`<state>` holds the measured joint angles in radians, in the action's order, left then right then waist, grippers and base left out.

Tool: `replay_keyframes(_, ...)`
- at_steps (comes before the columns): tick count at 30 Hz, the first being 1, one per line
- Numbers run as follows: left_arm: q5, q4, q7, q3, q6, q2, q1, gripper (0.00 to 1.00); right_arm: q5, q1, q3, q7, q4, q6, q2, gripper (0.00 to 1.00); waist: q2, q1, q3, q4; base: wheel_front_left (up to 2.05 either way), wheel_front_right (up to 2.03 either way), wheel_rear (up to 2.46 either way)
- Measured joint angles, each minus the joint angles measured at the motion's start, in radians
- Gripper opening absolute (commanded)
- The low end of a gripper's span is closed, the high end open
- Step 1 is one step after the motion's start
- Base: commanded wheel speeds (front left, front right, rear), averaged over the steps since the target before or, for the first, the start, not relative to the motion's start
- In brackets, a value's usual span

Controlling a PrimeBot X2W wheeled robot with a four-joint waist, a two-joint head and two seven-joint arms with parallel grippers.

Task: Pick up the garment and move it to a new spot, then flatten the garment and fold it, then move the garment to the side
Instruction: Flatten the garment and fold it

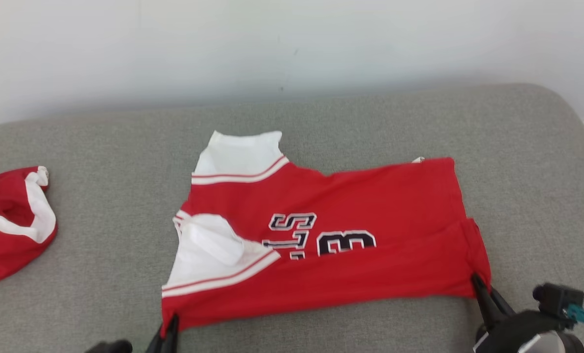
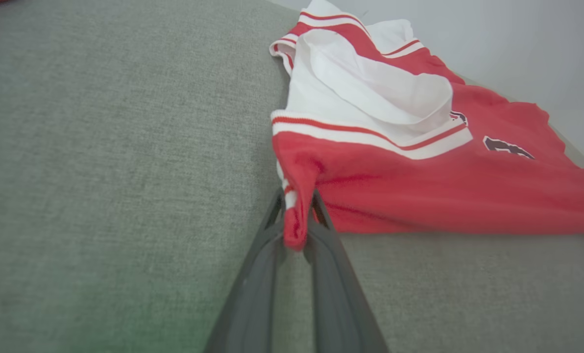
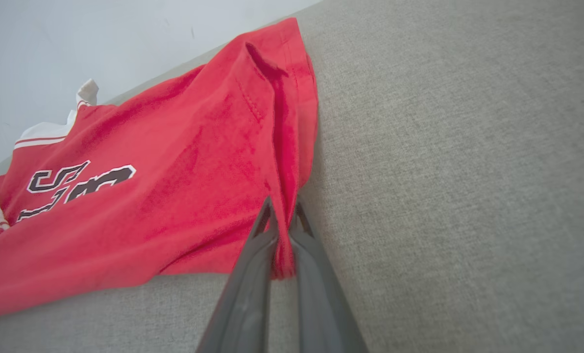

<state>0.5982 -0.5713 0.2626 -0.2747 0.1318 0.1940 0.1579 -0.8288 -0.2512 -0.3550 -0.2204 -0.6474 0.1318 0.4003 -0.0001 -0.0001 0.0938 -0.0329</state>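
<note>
On the grey padded surface in front of me, the red garment lies spread sideways near the middle. Its white, stripe-trimmed sleeves point toward my left and its hem toward my right, with dark lettering facing up. My left claw is closed tight on the garment's near left corner. A bunched tuck of red cloth with a bit of white stripe is pinched between its two fingers, just below the striped sleeve band. My right claw is closed on the near right corner, with a thin fold of the red hem squeezed between its fingers. Both pinched corners are on the edge nearest me, and the rest of the cloth rests on the surface. A second red and white piece of clothing sits well apart at my far left. A pale wall stands behind the surface.
</note>
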Motion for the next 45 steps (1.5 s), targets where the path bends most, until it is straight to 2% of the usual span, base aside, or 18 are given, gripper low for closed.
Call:
replay_keyframes(8,-0.022,0.079,0.000,0.018,0.000,-0.047,-0.161,0.00,-0.028,0.173,0.076,0.022,0.088,0.000,0.036,0.00,0.0000,0.0000,-0.046,0.011,0.00,0.00,0.00)
replay_keyframes(15,-0.036,0.093,0.000,0.023,0.000,-0.075,-0.234,0.00,-0.004,0.257,0.149,0.073,0.158,0.000,0.024,0.00,0.0000,0.0000,-0.071,0.004,0.00,0.00,0.00)
replay_keyframes(16,-0.038,0.089,0.000,0.022,0.000,-0.078,-0.236,0.00,0.002,0.261,0.157,0.080,0.163,0.000,0.015,0.15,0.0000,0.0000,-0.074,0.003,0.00,0.00,0.00)
replay_keyframes(17,-0.044,0.087,0.000,0.025,0.000,-0.080,-0.236,0.09,0.014,0.265,0.164,0.080,0.166,0.000,0.009,0.75,0.0000,0.0000,-0.077,0.003,0.00,0.00,0.00)
replay_keyframes(18,-0.056,0.091,0.000,0.036,-0.001,-0.083,-0.236,0.38,0.043,0.273,0.183,0.079,0.170,0.000,-0.003,1.00,0.0000,0.0000,-0.084,0.004,0.00,0.00,0.00)
replay_keyframes(19,-0.064,0.099,0.000,0.045,-0.002,-0.086,-0.236,1.00,0.064,0.277,0.193,0.073,0.171,0.000,-0.007,1.00,0.0000,0.0000,-0.087,0.005,0.00,0.00,0.00)
replay_keyframes(25,-0.135,0.242,0.000,0.160,-0.010,-0.105,-0.242,1.00,0.184,0.277,0.264,0.005,0.233,0.000,-0.040,1.00,0.0001,0.0001,-0.097,0.016,0.00,0.00,0.00)
replay_keyframes(28,-0.223,0.323,0.000,0.216,-0.016,-0.112,-0.251,1.00,0.261,0.274,0.301,-0.023,0.287,0.000,-0.060,1.00,0.0001,0.0001,-0.100,0.019,0.00,0.00,0.00)
replay_keyframes(34,-0.402,0.443,0.000,0.277,-0.025,-0.128,-0.251,1.00,0.383,0.271,0.352,-0.041,0.408,0.000,-0.166,1.00,0.0001,0.0000,-0.101,0.023,0.00,0.00,0.00)
replay_keyframes(39,-0.485,0.463,0.000,0.276,-0.038,-0.138,-0.229,1.00,0.504,0.277,0.353,-0.041,0.485,0.000,-0.245,1.00,0.0001,0.0001,-0.099,0.022,0.00,0.00,0.00)
replay_keyframes(45,-0.508,0.417,0.000,0.280,-0.056,-0.141,-0.223,1.00,0.614,0.294,0.327,-0.041,0.505,0.000,-0.285,1.00,0.0001,0.0001,-0.093,0.011,0.00,0.00,0.00)
